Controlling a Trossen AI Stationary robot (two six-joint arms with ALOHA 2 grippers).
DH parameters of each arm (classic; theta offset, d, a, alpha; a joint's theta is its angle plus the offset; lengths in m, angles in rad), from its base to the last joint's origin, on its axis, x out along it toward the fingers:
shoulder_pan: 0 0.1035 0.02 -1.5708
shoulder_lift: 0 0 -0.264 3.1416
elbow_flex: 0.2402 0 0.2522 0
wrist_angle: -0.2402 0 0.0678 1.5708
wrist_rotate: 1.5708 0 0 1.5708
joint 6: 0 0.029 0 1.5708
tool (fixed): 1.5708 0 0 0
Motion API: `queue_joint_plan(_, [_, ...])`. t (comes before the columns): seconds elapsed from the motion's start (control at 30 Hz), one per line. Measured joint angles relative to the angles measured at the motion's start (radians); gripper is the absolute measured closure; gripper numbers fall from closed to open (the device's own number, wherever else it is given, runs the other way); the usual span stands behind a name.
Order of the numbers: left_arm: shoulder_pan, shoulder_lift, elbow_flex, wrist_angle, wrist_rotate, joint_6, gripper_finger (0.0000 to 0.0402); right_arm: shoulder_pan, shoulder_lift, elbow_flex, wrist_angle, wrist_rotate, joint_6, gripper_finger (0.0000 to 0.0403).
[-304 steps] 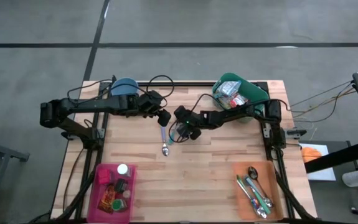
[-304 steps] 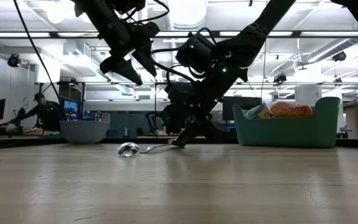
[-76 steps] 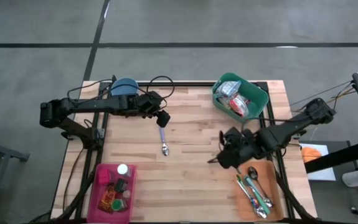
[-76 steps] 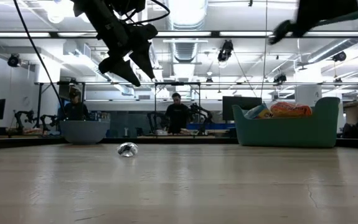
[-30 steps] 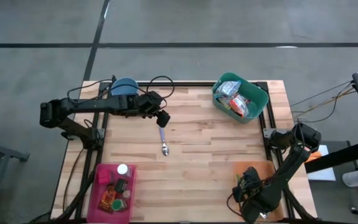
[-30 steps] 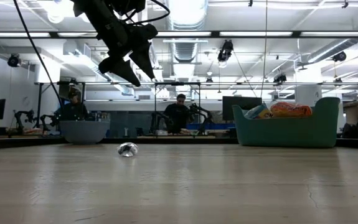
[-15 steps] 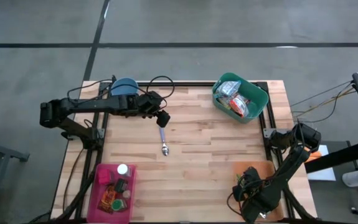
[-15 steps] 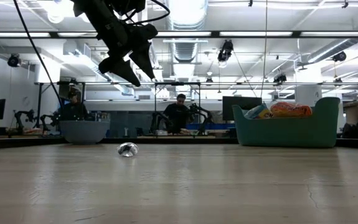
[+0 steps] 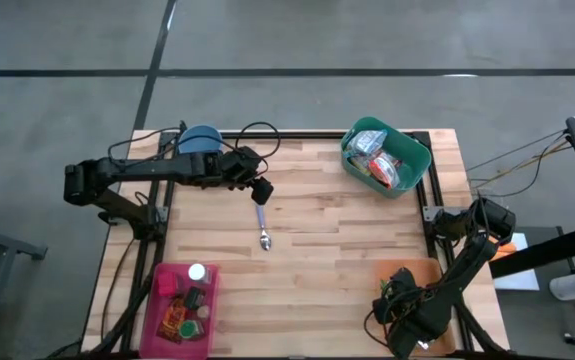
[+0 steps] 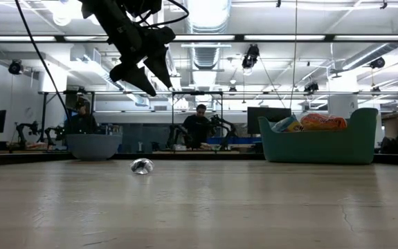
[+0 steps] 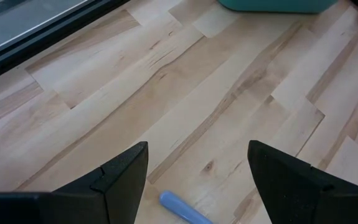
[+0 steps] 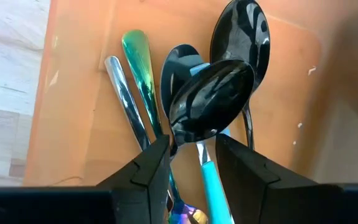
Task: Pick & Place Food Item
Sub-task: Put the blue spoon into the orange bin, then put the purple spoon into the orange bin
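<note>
Black glossy spoon [image 12: 213, 99] | between slightly parted right pincer [image 12: 192, 155] | orange tray [image 12: 73, 87] | left pincer [image 11: 197, 174] open

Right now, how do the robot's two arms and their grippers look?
Both arms are dark with slim jointed links, and black cables loop along them. The left gripper has two pointed, wedge-shaped black fingers. The right gripper has the same matte black, angular fingers.

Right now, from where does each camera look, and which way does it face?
High view: above, facing down; both arms, whole table.
Low view: table height, facing the room; left gripper above the spoon.
Left wrist view: facing the table; open fingers, blue spoon handle, also in high view.
Right wrist view: over the orange tray; right gripper around a spoon.
</note>
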Motion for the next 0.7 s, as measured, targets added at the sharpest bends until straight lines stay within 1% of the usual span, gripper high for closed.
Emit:
queue_joint_plan(0.27, [0.000,0.000,0.000,0.000,0.000,0.000,0.0122,0.000,0.000,0.005,-0.002,0.000,0.000,0.0275])
queue_joint_plan(0.4, [0.000,0.000,0.000,0.000,0.000,-0.002,0.0122,0.000,-0.004,0.042,-0.005,0.000,0.000,0.0275])
queue_joint_plan(0.5, [0.000,0.000,0.000,0.000,0.000,-0.002,0.0122,0.000,-0.007,0.076,-0.022,0.008,-0.030,0.0274])
queue_joint_plan(0.6, [0.000,0.000,0.000,0.000,0.000,-0.002,0.0122,0.000,-0.012,0.103,-0.051,0.082,-0.089,0.0274])
queue_joint_plan(0.7, [0.000,0.000,0.000,0.000,0.000,-0.002,0.0122,-0.005,-0.021,0.128,-0.094,0.224,-0.158,0.0274])
